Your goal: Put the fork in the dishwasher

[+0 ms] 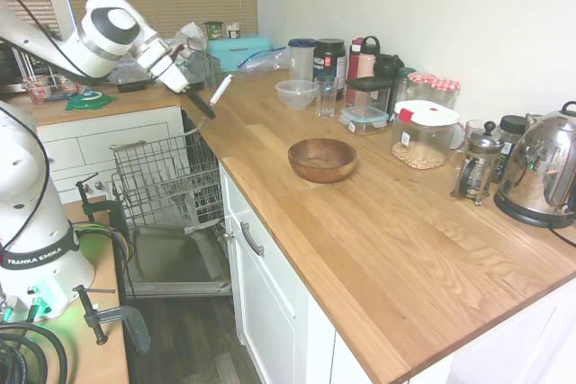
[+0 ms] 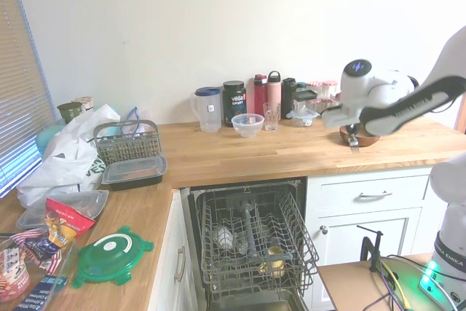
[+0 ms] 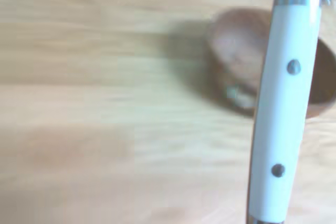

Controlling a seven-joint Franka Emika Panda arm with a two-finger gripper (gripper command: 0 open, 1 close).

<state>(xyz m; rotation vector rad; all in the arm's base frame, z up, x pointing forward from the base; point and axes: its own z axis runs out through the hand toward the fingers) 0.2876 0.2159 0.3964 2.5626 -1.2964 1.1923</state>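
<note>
Fork [image 1: 219,90] clamped in pincer [image 1: 200,103], handle slanting up toward the bowl [image 1: 322,159].

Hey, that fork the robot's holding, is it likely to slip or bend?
The fork looks stiff: a straight white handle with metal rivets. That smooth, glossy handle may be slippery, so it could pivot in the gripper. Being slim, it's probably light.

gripper [image 2: 352,138] over counter [image 2: 240,154], perhaps holding fork.
</note>
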